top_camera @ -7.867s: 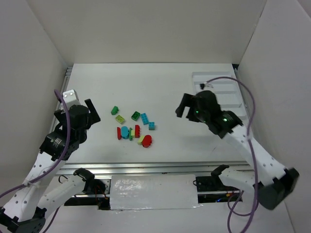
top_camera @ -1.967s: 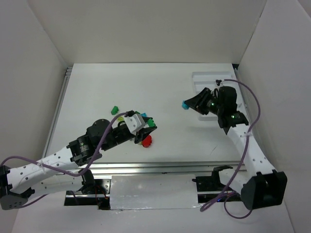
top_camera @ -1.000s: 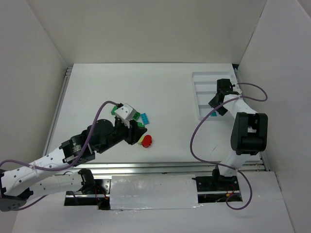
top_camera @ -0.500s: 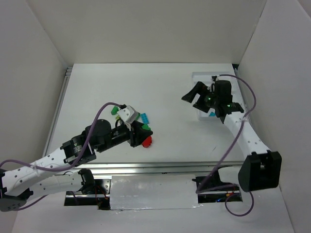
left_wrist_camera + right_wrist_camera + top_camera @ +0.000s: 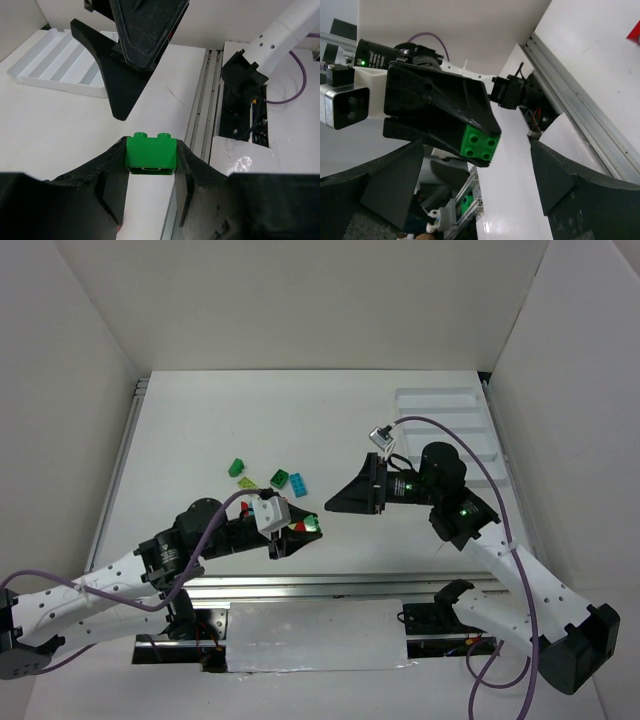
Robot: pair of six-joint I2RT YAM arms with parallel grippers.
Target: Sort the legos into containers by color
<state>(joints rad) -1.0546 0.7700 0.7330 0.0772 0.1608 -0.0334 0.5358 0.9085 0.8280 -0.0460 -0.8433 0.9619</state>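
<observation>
Where your left gripper (image 5: 303,532) hangs over the counter's (image 5: 200,420) near edge, its jaws clamp a green lego (image 5: 150,155). Your right gripper (image 5: 338,504) faces it, just beside, jaws spread wide and holding nothing. Loose legos (image 5: 288,480) lie behind them. The white tray (image 5: 445,430) sits well apart, far right.

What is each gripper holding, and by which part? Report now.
The left gripper pinches a green lego by its two opposite side faces, studs facing up in its wrist view. The right gripper is open and holds nothing.
</observation>
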